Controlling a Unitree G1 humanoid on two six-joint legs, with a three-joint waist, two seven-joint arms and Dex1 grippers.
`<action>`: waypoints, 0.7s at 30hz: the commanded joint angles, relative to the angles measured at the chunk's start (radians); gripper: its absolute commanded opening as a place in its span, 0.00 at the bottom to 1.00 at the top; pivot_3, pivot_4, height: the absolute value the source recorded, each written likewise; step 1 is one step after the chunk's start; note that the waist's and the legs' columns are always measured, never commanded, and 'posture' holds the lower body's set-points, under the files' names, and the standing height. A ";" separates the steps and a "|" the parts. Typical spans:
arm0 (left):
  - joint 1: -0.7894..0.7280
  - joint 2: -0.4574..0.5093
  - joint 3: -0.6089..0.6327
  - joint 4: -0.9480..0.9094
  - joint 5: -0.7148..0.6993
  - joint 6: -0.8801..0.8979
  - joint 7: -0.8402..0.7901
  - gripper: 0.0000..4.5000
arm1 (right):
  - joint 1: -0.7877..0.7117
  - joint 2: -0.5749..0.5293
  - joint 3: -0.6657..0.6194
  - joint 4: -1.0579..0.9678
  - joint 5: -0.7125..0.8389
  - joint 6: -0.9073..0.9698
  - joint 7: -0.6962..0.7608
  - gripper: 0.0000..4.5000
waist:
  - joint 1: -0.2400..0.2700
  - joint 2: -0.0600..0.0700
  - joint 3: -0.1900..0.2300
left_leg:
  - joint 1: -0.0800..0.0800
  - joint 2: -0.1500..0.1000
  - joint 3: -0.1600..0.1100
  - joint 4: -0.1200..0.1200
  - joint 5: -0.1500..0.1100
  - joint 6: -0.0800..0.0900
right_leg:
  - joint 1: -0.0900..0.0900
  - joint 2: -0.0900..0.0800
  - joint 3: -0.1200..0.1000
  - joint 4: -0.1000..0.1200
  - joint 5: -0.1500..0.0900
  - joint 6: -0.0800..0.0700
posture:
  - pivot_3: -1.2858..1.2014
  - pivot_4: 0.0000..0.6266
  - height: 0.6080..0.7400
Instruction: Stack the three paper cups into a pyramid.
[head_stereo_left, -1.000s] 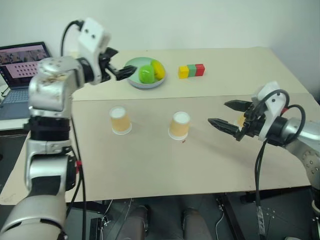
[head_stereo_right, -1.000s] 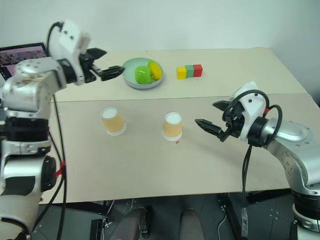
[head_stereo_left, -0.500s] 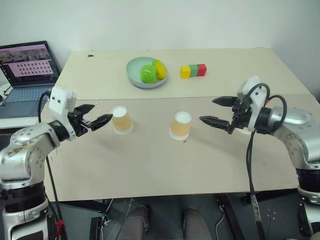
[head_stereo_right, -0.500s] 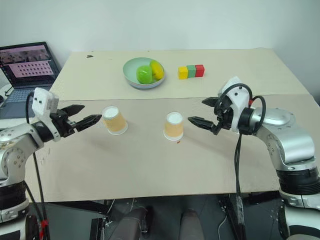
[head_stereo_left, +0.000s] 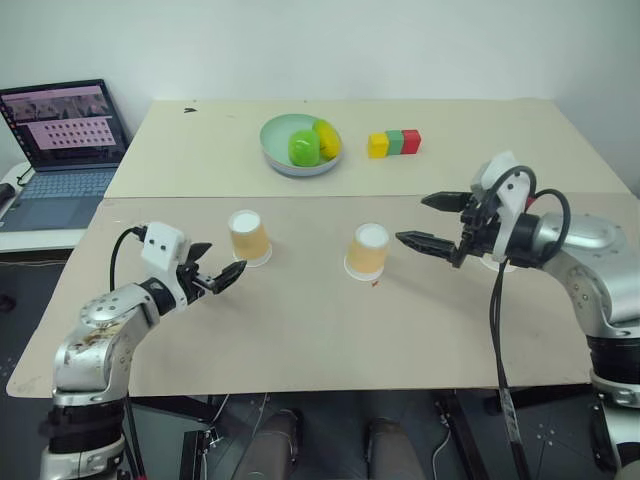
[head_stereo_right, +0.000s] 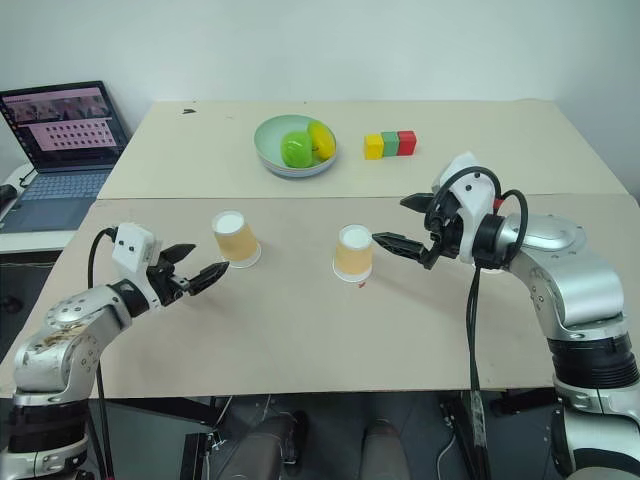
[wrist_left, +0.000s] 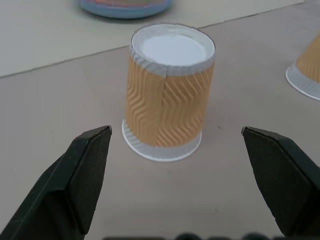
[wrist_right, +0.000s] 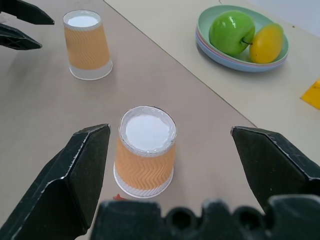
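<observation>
Cups stand upside-down before left end effector and right end effector, both wide open, empty.

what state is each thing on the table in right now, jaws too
left orange-tan paper cup: upside down, untouched
middle orange-tan paper cup: upside down, untouched
pale green bowl: holds green apple and yellow fruit
laptop: open, screen lit
left gripper: jaws open
right gripper: jaws open

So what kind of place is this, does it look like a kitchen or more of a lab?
More likely a lab or test room than a kitchen: a plain worktable against a bare white wall, an open laptop on a side desk, and staged props such as paper cups, coloured blocks and a bowl of fruit.
</observation>
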 joint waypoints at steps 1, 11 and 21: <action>-0.082 -0.014 -0.037 0.080 0.028 -0.091 0.005 0.99 | 0.010 -0.011 -0.053 -0.063 0.017 0.018 -0.018 1.00 | 0.002 0.000 0.000 | 0.000 0.000 0.000 0.000 0.000 0.000 | 0.000 0.000 0.000 0.000 0.000 0.000 | 0.52 0.24 1.00; -0.261 -0.098 -0.144 0.312 0.086 -0.213 0.003 0.99 | 0.051 -0.022 -0.107 -0.149 0.036 0.077 -0.060 1.00 | 0.007 -0.001 0.000 | -0.002 -0.001 0.001 0.000 0.000 0.000 | 0.001 0.000 0.000 0.000 0.000 0.000 | 0.52 0.24 1.00; -0.326 -0.106 -0.163 0.362 0.093 -0.249 -0.002 0.75 | 0.103 -0.032 -0.148 -0.199 0.058 0.112 -0.091 1.00 | 0.004 -0.001 -0.001 | -0.002 -0.001 0.001 0.000 0.000 0.000 | 0.001 0.000 0.001 0.000 0.000 0.001 | 0.52 0.24 1.00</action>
